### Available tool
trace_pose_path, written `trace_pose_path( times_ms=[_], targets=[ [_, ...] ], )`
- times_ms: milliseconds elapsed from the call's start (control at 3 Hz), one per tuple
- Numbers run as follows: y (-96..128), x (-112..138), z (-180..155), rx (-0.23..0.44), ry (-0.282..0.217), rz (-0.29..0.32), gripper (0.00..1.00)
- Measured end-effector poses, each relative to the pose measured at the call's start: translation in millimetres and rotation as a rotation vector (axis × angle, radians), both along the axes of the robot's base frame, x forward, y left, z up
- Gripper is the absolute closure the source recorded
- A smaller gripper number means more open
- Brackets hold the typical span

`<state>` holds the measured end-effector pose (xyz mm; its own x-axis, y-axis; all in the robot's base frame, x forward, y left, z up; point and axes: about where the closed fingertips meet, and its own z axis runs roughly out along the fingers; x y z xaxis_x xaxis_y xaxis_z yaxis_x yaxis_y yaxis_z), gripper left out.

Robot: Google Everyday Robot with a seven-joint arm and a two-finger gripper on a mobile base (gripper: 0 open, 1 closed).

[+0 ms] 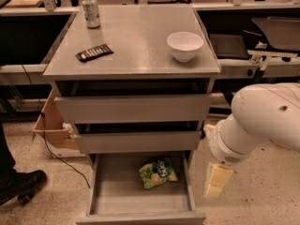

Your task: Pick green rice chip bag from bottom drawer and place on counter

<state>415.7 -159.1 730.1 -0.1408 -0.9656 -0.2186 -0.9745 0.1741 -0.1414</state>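
The green rice chip bag (158, 172) lies crinkled in the open bottom drawer (112, 203), toward its back right. The grey counter (136, 36) tops the cabinet above. My gripper (216, 181), pale cream at the end of the white arm (255, 123), hangs just right of the drawer's right side. It is outside the drawer, about level with the bag, and holds nothing that I can see.
On the counter stand a white bowl (184, 45), a soda can (91, 11) and a dark-brown bar wrapper (94, 52). Two upper drawers (133, 108) are slightly pulled out. A cardboard box (50, 125), a cable and a person's shoe (21, 184) are on the left.
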Motion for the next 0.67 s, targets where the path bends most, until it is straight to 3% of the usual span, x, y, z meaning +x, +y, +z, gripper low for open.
trace_pose_path(
  times_ms=[667],
  targets=[
    [3.0, -4.7, -15.9, 0.042, 0.027, -0.012, 0.00]
  ],
)
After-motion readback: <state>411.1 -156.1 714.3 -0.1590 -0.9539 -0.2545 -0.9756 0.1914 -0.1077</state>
